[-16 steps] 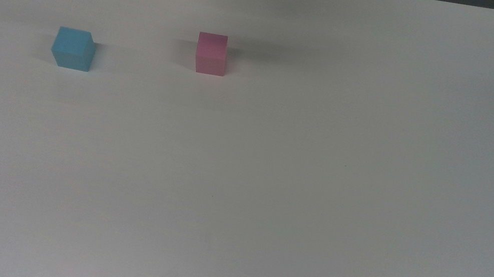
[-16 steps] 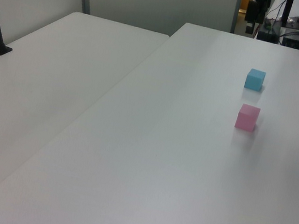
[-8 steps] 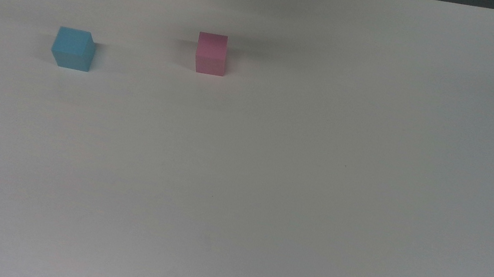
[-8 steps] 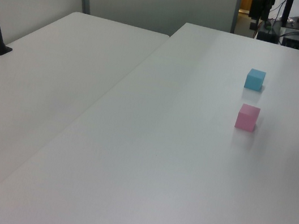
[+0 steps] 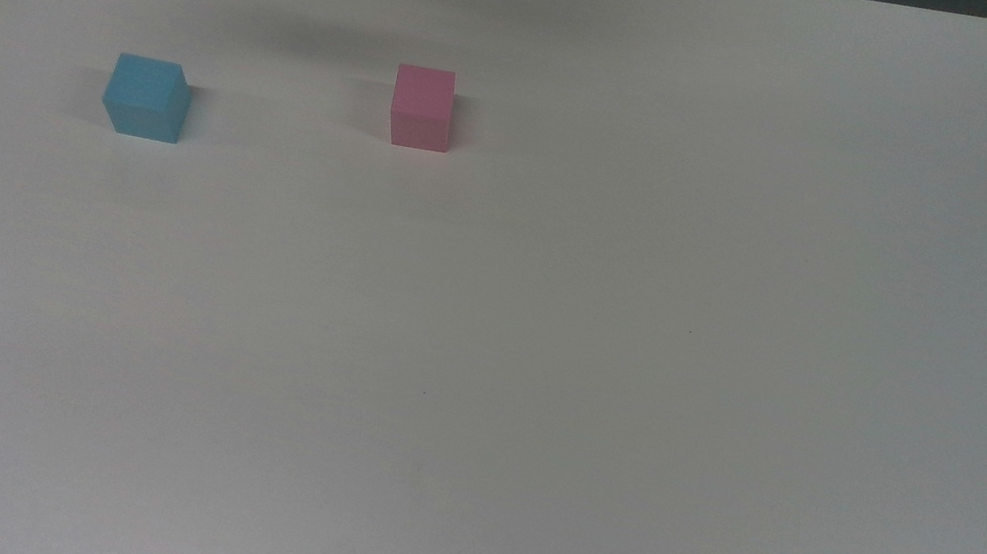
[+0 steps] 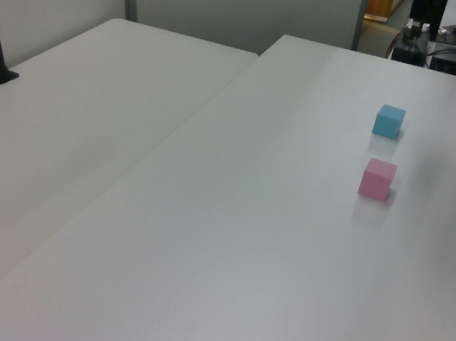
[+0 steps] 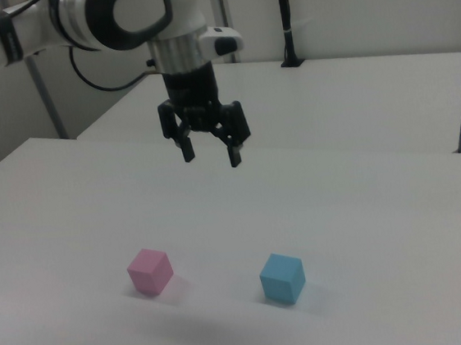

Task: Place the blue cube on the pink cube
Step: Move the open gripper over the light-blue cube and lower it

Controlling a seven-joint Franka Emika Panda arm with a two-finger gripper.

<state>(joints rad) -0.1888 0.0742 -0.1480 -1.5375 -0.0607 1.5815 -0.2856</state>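
Shifting leftward in the top view: gripper [image 7: 210,155], fingers spread, cubes unmoved.

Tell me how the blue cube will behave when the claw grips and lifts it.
The blue cube looks rigid with flat faces, so it probably won't roll or sag. Its matte surface likely resists slipping. Small and plain, it seems light for the open claw.

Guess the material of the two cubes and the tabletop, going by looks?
Blue cube: matte, uniform sky blue, no glare or grain; looks like foam or painted wood, can't tell which. Pink cube: same flat pastel finish, crisp edges, likely the same stuff. Table: smooth white surface with a soft sheen and faint reflections under the cubes, probably laminate.
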